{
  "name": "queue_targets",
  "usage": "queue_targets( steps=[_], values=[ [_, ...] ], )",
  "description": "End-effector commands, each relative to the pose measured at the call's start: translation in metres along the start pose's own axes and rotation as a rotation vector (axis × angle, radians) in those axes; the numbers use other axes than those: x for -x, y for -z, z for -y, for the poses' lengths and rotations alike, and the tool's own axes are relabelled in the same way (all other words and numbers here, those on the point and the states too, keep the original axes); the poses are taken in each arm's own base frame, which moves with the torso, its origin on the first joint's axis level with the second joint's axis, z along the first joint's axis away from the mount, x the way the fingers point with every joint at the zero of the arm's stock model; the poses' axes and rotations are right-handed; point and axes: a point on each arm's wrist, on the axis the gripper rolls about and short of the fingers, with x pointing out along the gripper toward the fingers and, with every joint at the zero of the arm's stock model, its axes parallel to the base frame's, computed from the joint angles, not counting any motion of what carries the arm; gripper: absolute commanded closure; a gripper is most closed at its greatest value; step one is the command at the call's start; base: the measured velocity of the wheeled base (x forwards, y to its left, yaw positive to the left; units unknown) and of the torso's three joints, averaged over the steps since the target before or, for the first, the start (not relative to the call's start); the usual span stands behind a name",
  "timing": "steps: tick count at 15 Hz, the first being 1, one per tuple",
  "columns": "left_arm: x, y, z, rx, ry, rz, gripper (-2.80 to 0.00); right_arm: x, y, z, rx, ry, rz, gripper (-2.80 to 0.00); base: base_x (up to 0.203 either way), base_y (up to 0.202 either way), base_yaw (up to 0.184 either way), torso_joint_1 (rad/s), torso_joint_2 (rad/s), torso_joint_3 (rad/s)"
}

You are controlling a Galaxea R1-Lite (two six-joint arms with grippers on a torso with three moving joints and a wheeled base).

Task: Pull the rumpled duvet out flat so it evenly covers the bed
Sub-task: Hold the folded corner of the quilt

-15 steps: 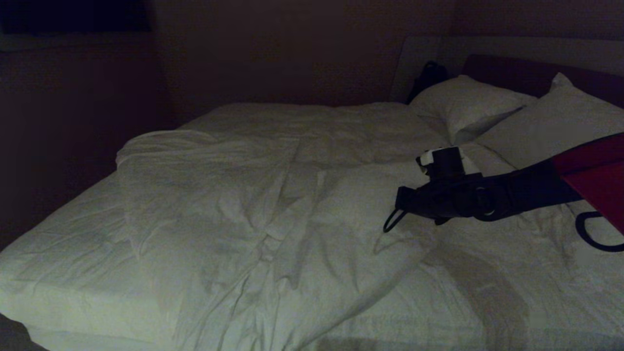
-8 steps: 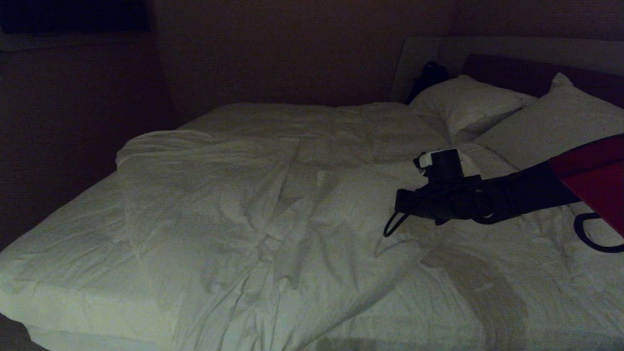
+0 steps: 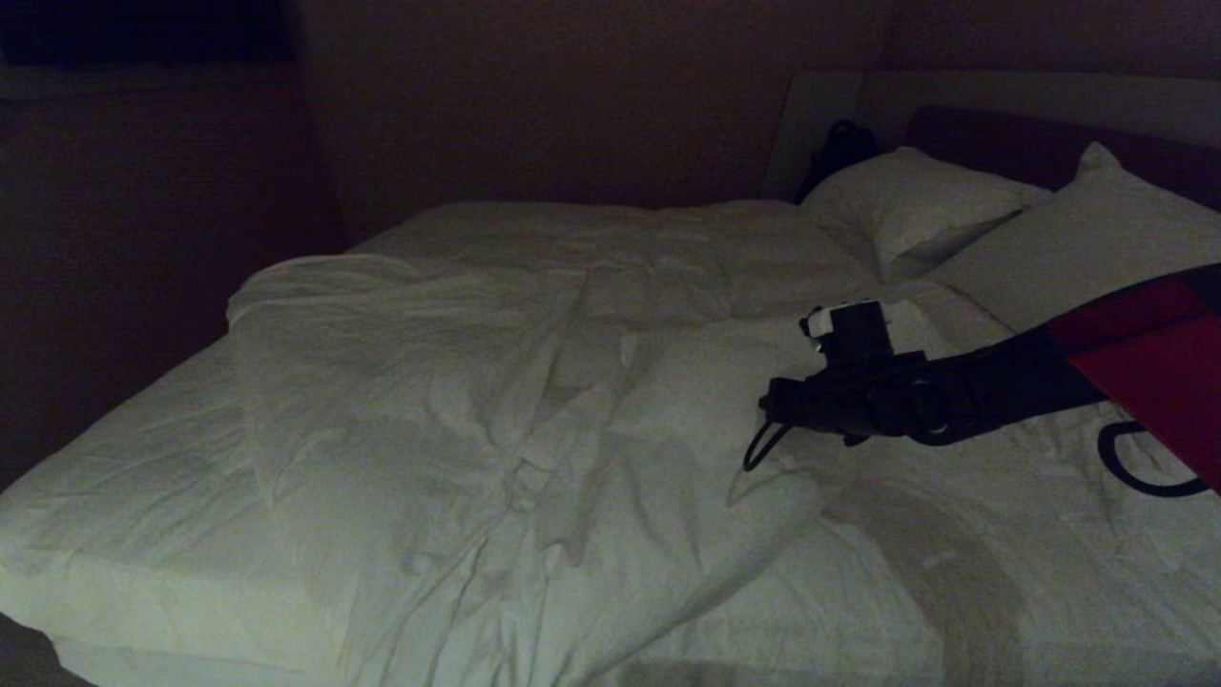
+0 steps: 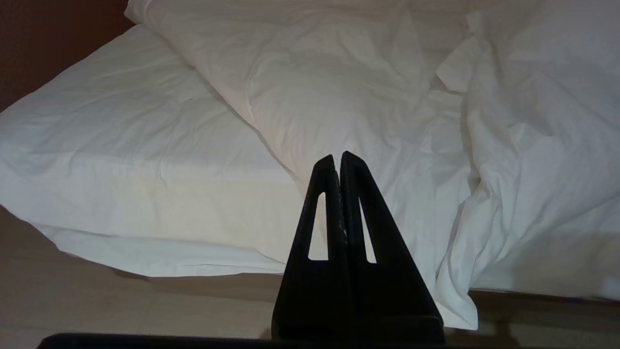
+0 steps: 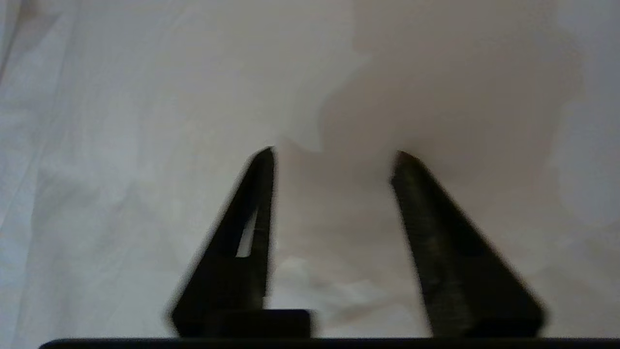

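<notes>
Nowhere any readable writing; right gripper (image 5: 334,155) jaws apart over rumpled duvet (image 3: 496,401), left gripper (image 4: 337,157) jaws together.

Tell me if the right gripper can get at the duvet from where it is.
Probably yes. The right gripper hangs over the duvet with its fingers apart, nothing shows between them and the white fabric, and the left gripper is parked at the bed's edge.

Right arm (image 3: 1002,386): black forearm, red shell panel toward shoulder end; white-topped black camera block (image 3: 849,329) on wrist; thin black cable loops by wrist and elbow. Right gripper (image 5: 334,155), left gripper (image 4: 337,157): black tapered triangular fingers with slot cut-outs.
</notes>
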Motion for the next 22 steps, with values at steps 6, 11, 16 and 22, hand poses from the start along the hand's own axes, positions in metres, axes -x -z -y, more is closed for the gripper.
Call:
queue_targets(
  steps=[6, 11, 16, 22],
  values=[
    [0.0, 0.0, 0.0, 0.0, 0.0, 0.0, 0.0, -0.027, 0.028, -0.017, 0.06, 0.017, -0.001, -2.8, 0.0, 0.0, 0.0, 0.0, 0.0, 0.0],
    [0.0, 0.0, 0.0, 0.0, -0.001, 0.0, 0.0, -0.057, 0.054, -0.011, 0.084, 0.06, -0.051, -2.8, 0.0, 0.0, 0.0, 0.0, 0.0, 0.0],
    [0.0, 0.0, 0.0, 0.0, 0.0, 0.0, 0.0, -0.073, 0.067, -0.008, 0.102, 0.097, -0.074, -2.8, 0.0, 0.0, 0.0, 0.0, 0.0, 0.0],
    [0.0, 0.0, 0.0, 0.0, 0.0, 0.0, 0.0, -0.078, 0.074, -0.006, 0.111, 0.109, -0.092, 0.0, 0.0, 0.0, 0.0, 0.0, 0.0, 0.0]
  ],
)
